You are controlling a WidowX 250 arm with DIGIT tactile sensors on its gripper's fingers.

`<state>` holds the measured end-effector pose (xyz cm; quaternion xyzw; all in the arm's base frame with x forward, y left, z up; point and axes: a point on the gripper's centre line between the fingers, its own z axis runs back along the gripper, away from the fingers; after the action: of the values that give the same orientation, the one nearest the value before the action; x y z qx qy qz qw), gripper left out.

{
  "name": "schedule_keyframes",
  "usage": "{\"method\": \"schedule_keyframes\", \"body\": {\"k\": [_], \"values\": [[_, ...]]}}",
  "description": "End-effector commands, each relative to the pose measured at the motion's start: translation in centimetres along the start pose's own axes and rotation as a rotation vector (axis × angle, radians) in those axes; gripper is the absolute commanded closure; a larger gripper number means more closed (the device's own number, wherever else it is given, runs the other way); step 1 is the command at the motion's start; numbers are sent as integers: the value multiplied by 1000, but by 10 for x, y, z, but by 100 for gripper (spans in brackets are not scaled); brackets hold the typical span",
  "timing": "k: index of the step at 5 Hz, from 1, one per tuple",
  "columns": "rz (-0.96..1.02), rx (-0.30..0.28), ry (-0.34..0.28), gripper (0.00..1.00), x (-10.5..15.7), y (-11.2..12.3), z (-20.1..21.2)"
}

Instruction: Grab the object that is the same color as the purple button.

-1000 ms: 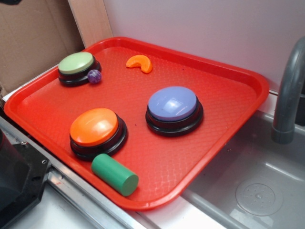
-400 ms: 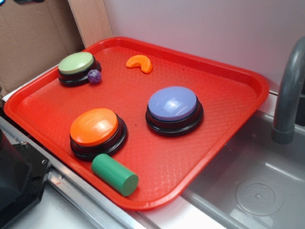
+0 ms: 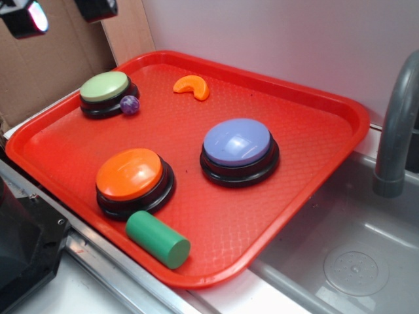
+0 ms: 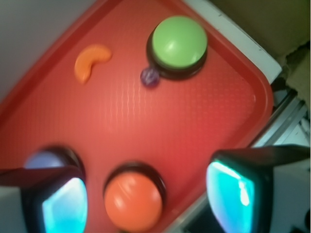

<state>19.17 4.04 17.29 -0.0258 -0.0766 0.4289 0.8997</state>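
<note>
A small shiny dark-purple ball [image 3: 129, 104] lies on the red tray [image 3: 340, 140], touching the right side of the green-topped button [image 3: 105, 88]. In the wrist view the ball [image 4: 149, 76] shows near the top, just left of that green button [image 4: 179, 42]. The purple button [image 3: 238, 145] sits mid-tray; the wrist view shows only part of it [image 4: 46, 159] behind my left finger. My gripper [image 3: 60, 12] hangs high above the tray's back-left corner, open, with nothing between its fingers [image 4: 231, 194]. Seen from the wrist, the gripper [image 4: 146, 201] is well short of the ball.
An orange-topped button [image 3: 131, 175] and a green cylinder [image 3: 157, 239] sit at the tray's front. An orange crescent slice [image 3: 192, 86] lies at the back. A grey sink [image 3: 353, 255] and faucet [image 3: 396, 131] are on the right. Cardboard [image 3: 46, 65] stands behind the tray.
My gripper's fingers have come into the exterior view at the top left, where almost nothing of them showed before. The things on the tray have not moved.
</note>
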Motion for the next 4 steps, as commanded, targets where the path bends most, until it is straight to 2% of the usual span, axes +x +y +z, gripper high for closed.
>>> {"method": "schedule_keyframes", "body": {"k": [1,2,4], "values": [[206,124,-124,0,41,2,-45],[279,176,-162,0,53,5,-74],[337,195,-169,0,65,2,-118]]}}
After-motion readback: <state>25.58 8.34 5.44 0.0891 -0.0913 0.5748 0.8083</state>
